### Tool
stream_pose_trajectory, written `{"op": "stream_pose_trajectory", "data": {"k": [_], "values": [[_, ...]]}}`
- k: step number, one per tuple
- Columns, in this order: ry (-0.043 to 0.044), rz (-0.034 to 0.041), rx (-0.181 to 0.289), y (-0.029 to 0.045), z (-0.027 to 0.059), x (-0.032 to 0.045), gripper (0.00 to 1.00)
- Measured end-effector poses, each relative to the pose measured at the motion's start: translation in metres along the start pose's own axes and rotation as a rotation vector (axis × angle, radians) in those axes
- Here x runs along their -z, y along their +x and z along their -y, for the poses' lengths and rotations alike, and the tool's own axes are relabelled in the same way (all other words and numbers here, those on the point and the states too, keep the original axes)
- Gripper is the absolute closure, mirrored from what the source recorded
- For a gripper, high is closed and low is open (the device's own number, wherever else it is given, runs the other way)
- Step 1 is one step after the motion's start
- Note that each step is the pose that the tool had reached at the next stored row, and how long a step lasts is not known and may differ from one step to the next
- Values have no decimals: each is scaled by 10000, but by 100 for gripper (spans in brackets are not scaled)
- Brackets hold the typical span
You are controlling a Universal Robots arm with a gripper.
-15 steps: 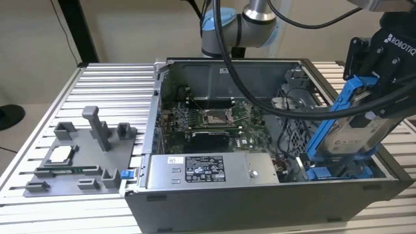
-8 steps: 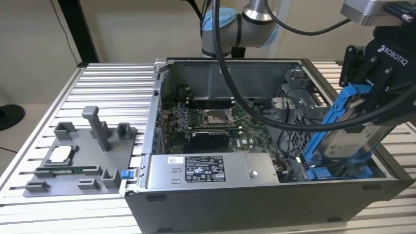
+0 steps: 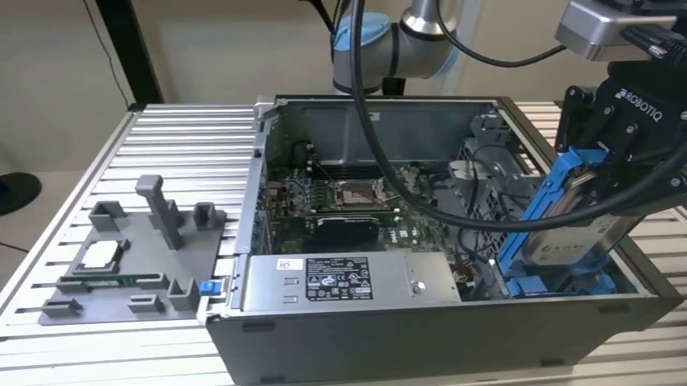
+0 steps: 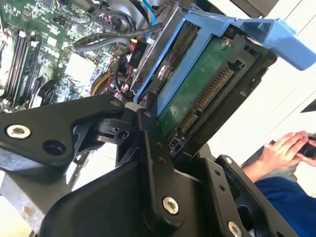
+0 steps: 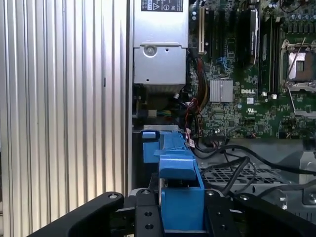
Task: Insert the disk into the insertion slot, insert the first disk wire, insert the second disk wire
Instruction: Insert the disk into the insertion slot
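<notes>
fingers (image 4: 148,133) of the gripper (image 3: 606,181) are clamped shut on the disk (image 3: 574,241), holding it tilted with its lower end at the mouth of the insertion slot (image 3: 564,287) in the computer case (image 3: 429,346), probably to line it up; it is not yet seated.

The disk (image 3: 577,240) has a silver-grey metal face with a slight shine and a white label that looks like paper. In the second wrist view its other side is a green circuit board. The carrier frame (image 3: 545,205) is smooth bright blue plastic, and so are the rails of the insertion slot (image 3: 558,285). The end effector (image 3: 606,189) is matt black. The table (image 3: 183,153) is ribbed pale metal. The computer case (image 3: 429,342) is matt grey metal. The cables (image 3: 400,181) are black and a little glossy.
</notes>
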State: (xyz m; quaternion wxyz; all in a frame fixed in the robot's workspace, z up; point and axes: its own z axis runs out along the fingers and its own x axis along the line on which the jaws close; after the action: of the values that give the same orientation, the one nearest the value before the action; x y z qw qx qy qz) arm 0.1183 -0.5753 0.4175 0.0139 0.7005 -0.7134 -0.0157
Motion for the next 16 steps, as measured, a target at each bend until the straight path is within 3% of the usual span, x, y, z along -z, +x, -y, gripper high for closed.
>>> {"op": "stream_pose_trajectory", "data": {"k": [16], "values": [[-2, 34, 1, -50, 25, -76, 100]]}}
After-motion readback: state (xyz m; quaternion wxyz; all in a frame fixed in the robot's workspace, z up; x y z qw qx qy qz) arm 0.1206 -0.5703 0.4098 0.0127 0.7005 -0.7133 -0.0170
